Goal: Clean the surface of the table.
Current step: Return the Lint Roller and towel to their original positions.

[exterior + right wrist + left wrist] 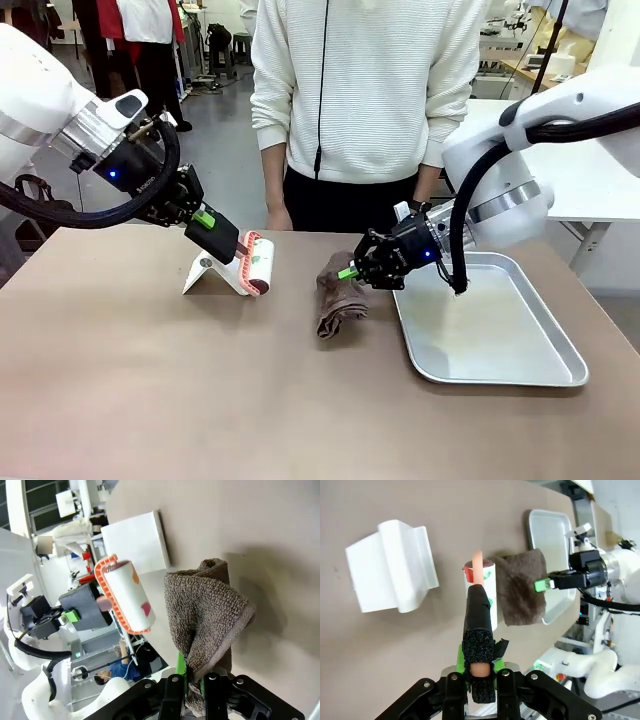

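Bare table (150, 400) spreads nearest us. Our left gripper (215, 232) clamps the lint roller (258, 262) handle, above its stand (205, 275); our right gripper (352, 270) pinches the cloth (335, 295) beside the tray (560, 350), likely for wiping.

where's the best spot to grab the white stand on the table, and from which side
Probably the white stand's raised ridge, pinched across its thin upright walls from straight above. Its sloped flat faces give two fingers little to close on. The lint roller in the left gripper hangs close beside it, so move that aside first.

Robot lab: other workbenches (520, 60) behind
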Robot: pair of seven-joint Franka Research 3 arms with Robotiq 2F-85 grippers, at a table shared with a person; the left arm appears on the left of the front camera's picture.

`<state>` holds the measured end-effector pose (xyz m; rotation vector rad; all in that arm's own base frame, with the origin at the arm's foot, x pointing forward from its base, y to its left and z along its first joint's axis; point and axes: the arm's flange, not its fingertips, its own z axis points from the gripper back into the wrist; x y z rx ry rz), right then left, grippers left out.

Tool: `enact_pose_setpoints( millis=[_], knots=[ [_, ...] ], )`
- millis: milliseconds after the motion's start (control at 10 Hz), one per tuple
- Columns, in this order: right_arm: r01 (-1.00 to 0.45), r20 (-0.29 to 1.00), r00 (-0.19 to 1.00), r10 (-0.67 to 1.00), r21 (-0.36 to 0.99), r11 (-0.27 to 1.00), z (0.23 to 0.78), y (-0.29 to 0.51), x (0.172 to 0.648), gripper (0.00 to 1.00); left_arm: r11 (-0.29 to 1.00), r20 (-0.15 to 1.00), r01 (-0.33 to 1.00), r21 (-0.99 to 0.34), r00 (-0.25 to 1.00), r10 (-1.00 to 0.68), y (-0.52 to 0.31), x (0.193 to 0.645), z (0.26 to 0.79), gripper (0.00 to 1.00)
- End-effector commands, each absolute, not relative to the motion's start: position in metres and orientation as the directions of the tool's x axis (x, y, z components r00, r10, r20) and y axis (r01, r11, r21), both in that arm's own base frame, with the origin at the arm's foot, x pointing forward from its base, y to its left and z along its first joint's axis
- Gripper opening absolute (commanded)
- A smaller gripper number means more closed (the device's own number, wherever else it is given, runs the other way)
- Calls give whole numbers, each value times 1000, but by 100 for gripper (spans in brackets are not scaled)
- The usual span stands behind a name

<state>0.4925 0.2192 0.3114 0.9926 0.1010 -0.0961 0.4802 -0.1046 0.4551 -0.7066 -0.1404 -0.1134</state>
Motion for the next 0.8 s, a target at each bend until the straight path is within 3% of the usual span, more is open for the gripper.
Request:
enact_pose_setpoints(
  millis=[0,300,400,700],
  knots=[
    [129,-130,991,-36,835,535,312,221,493,12,774,183,147,-616,982,-40,-103,478,457,22],
    [129,-130,991,-36,835,535,312,221,493,12,758,169,152,-634,984,-55,-103,481,455,22],
    [129,-130,991,-36,835,535,312,221,493,12,820,142,71,-568,990,12,-105,476,460,22],
    [129,-130,991,-36,835,535,312,221,493,12,842,75,-33,-538,993,87,-109,522,469,22]
  ],
)
